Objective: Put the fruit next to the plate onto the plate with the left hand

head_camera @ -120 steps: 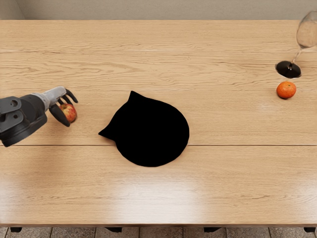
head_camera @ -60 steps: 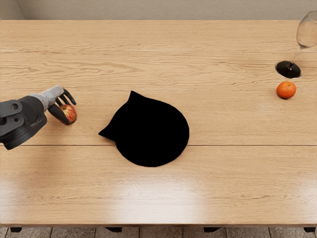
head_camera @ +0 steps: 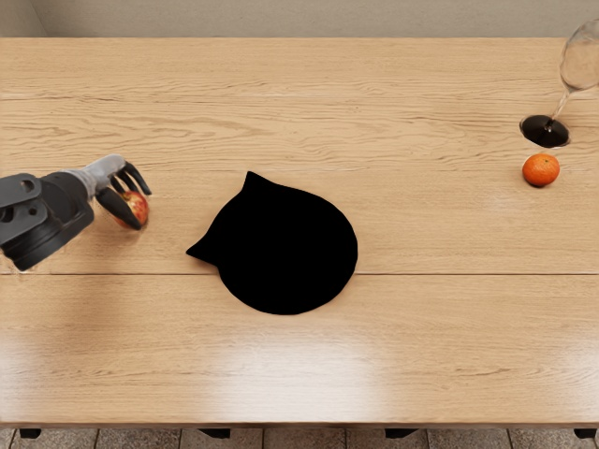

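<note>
Left hand point(head_camera: 114, 187) comes in from the left edge, its dark fingers curled around a small red apple point(head_camera: 137, 209): thumb low on the near side, the other fingers arched over the top and far side. Looks like a closed grasp on the fruit. Cannot tell whether the apple is clear of the table point(head_camera: 299, 365) or resting on it. Apple sits at the hand's fingertip end, on the side facing the black plate point(head_camera: 281, 248). Plate lies to the right of hand and apple and slightly nearer the camera, apart from them with bare wood between. The apple is roundish, with no long axis to mind. Judgement: the carry runs rightward and a touch forward to the plate's middle. Right arm not visible. An orange point(head_camera: 540, 169) and a wine glass point(head_camera: 545, 130) stand far off at the right edge.
</note>
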